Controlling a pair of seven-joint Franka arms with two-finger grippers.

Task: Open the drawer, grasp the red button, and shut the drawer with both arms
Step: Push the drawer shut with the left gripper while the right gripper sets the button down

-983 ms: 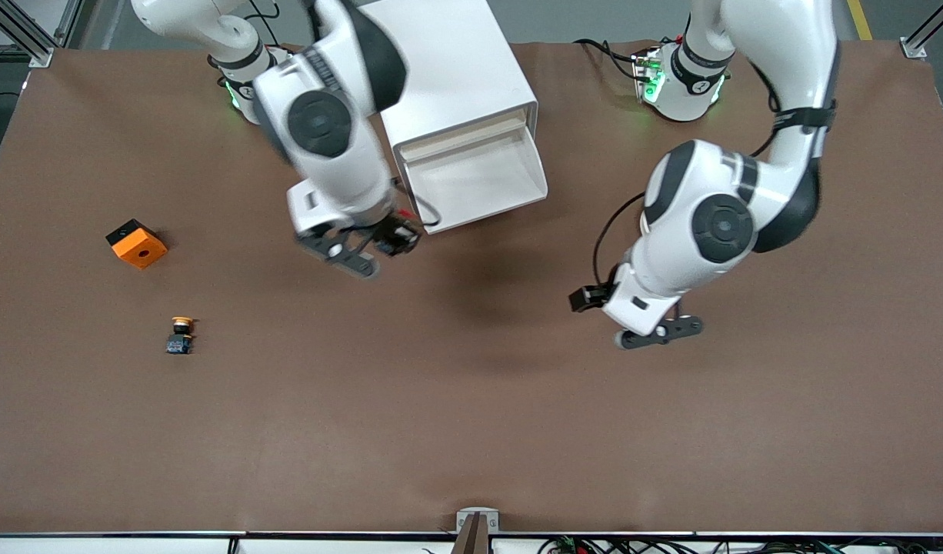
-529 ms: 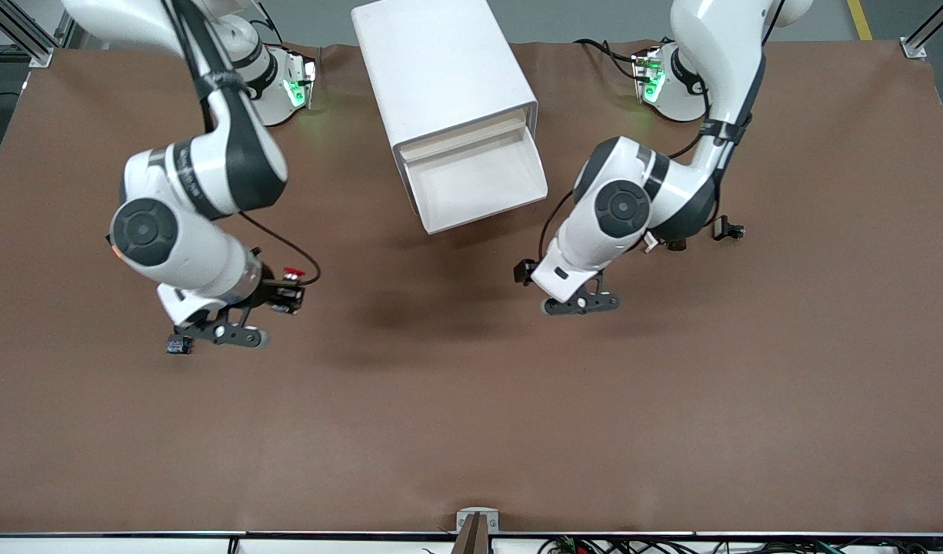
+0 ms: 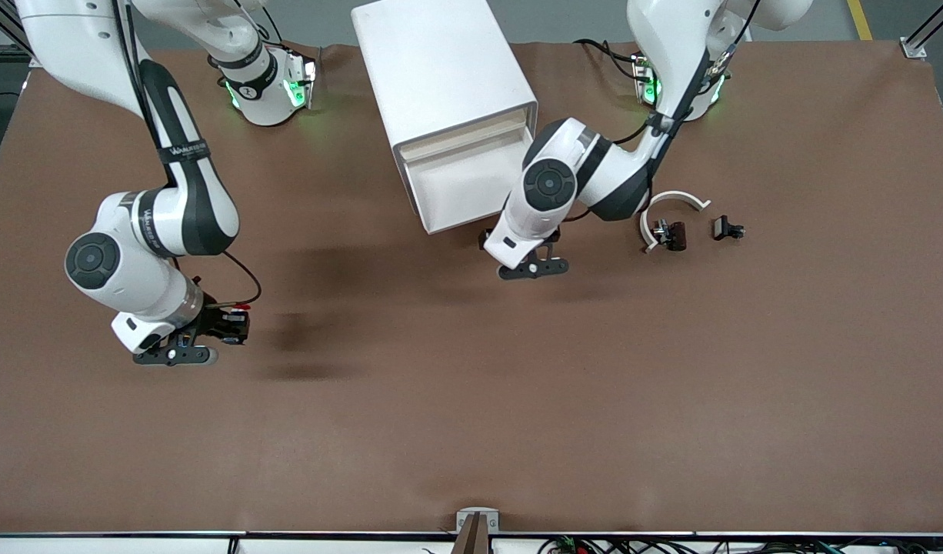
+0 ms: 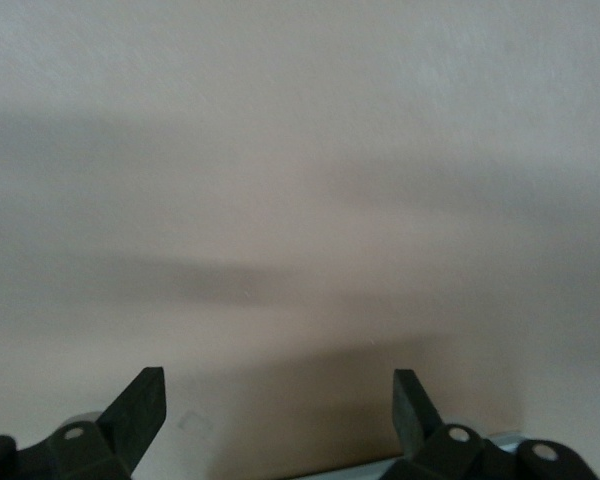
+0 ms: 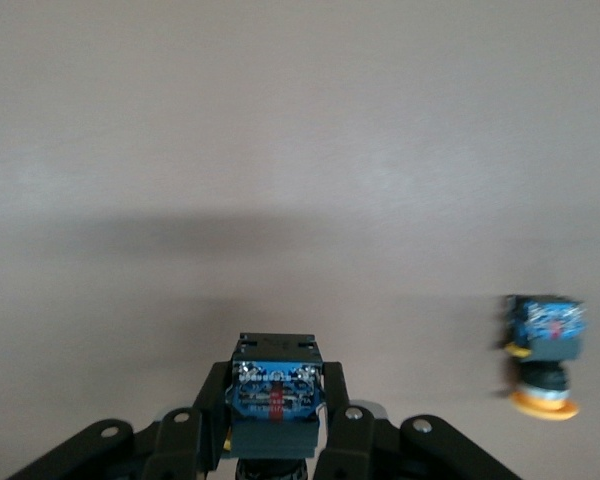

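Observation:
The drawer (image 3: 475, 188) stands pulled out of the white cabinet (image 3: 441, 69) and looks empty. My right gripper (image 3: 179, 352) is over the table toward the right arm's end. In the right wrist view the gripper (image 5: 276, 420) is shut on the button (image 5: 275, 395); its blue base shows and its cap is hidden. The orange-yellow capped button (image 5: 543, 355) lies on the table beside it. My left gripper (image 3: 534, 267) is open and empty over the table, close to the drawer's front corner. The left wrist view shows the gripper (image 4: 278, 400) spread over bare brown table.
A white curved piece (image 3: 675, 204), a small dark part (image 3: 671, 233) and a small black part (image 3: 728, 228) lie toward the left arm's end of the table. The right arm's elbow (image 3: 94, 261) hangs over the table near its own end.
The right arm swung from the drawer's front to its own end of the table with the button. The left arm moved in toward the drawer's front corner.

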